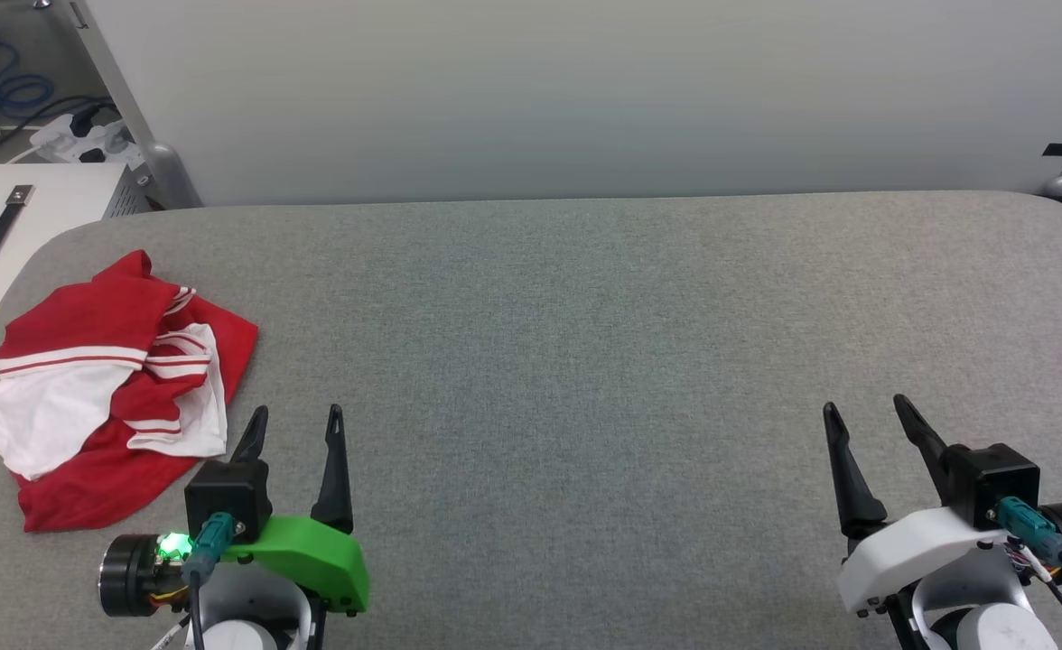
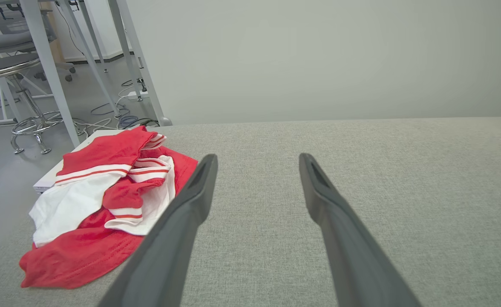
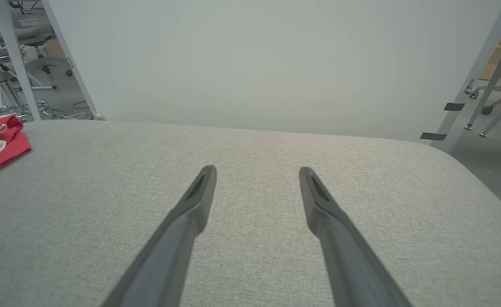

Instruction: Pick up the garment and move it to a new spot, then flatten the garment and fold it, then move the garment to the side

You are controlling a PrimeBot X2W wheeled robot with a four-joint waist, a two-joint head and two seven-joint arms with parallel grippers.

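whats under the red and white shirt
The garment lies crumpled on the grey fabric table top, near its left end. Anything beneath its folds is covered and cannot be seen.

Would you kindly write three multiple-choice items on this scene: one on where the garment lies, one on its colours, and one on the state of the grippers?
1. Where on the table does the garment lie, in the head view?
A) far left
B) centre
C) far right

2. Which colours does the garment show?
A) blue and yellow
B) red and white
C) green and black

3. How do the jaws of the left gripper and right gripper stand?
A) both shut on cloth
B) one open, one shut
C) both open, empty

Answers:
1 A, crumpled at the table's left end.
2 B, red cloth, white panels, striped trim.
3 C, both pairs stand apart over bare table.
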